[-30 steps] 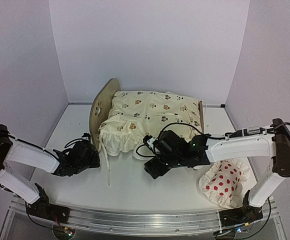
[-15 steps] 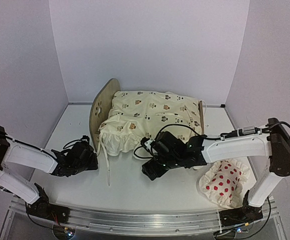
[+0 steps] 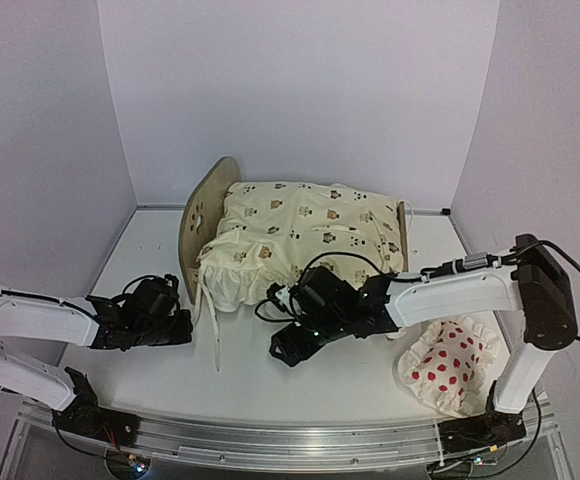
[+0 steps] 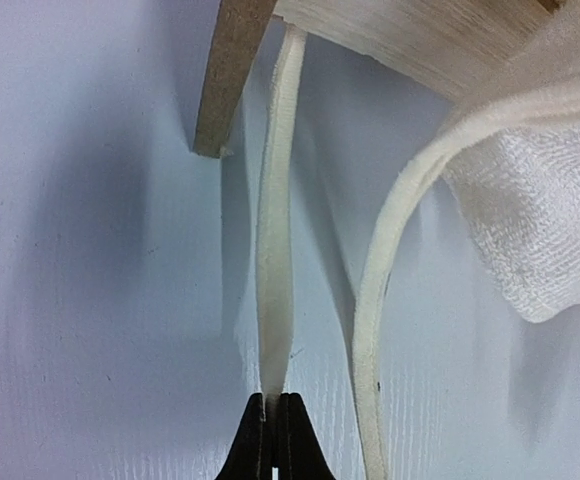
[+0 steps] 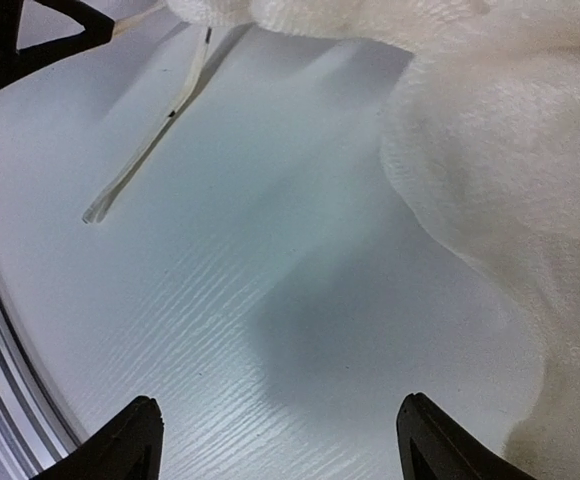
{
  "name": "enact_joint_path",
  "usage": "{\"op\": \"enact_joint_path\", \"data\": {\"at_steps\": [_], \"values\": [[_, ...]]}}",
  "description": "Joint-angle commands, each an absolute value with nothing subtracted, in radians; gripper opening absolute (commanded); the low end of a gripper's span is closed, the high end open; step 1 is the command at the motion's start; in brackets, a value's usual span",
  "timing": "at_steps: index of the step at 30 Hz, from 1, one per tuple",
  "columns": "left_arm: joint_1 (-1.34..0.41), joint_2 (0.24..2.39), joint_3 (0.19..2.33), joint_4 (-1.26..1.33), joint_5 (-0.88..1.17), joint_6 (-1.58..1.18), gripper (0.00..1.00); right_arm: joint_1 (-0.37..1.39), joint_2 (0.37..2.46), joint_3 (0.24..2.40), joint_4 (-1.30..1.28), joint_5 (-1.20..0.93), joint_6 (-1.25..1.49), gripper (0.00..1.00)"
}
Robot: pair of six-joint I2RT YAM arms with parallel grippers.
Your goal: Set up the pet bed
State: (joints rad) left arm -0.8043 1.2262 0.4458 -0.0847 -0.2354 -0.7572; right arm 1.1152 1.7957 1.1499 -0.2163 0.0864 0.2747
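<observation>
With the pet bed (image 3: 202, 215) at the back-centre of the desk (image 3: 250, 385) under the draped cushion (image 3: 300, 235), the left gripper (image 4: 273, 440) is pinched shut on what looks like a cushion tie (image 4: 275, 250), so pull it gently while the wide-open, empty right gripper (image 5: 278, 415) moves left towards the ties.

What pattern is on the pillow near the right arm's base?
The pillow is white with red dots, clearest in the top external view.
</observation>
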Motion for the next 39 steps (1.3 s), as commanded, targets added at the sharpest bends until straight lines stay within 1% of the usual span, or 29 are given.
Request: {"op": "enact_joint_path", "data": {"at_steps": [1, 6, 11, 15, 21, 25, 30, 39], "values": [[-0.817, 1.200, 0.473, -0.177, -0.158, -0.790, 0.00, 1.114, 1.858, 1.238, -0.147, -0.029, 0.297, 0.80], [-0.832, 1.180, 0.477, -0.231, -0.154, -0.803, 0.00, 1.115, 1.915, 1.356, -0.144, -0.040, 0.282, 0.76], [-0.846, 1.153, 0.491, -0.274, -0.121, -0.803, 0.00, 1.113, 1.974, 1.501, -0.159, -0.008, 0.252, 0.76], [-0.862, 1.127, 0.500, -0.329, -0.112, -0.802, 0.00, 1.101, 2.081, 1.673, -0.215, 0.044, 0.235, 0.75], [-0.867, 1.037, 0.531, -0.427, -0.103, -0.776, 0.00, 1.047, 2.270, 1.918, -0.287, 0.073, 0.243, 0.69], [-0.867, 1.006, 0.539, -0.468, -0.094, -0.760, 0.00, 1.015, 2.328, 1.999, -0.296, 0.096, 0.245, 0.67], [-0.868, 1.001, 0.526, -0.457, -0.054, -0.754, 0.00, 0.980, 2.361, 2.075, -0.295, 0.095, 0.243, 0.65], [-0.869, 1.010, 0.536, -0.457, -0.039, -0.750, 0.00, 0.964, 2.387, 2.187, -0.295, 0.049, 0.215, 0.65]]}}
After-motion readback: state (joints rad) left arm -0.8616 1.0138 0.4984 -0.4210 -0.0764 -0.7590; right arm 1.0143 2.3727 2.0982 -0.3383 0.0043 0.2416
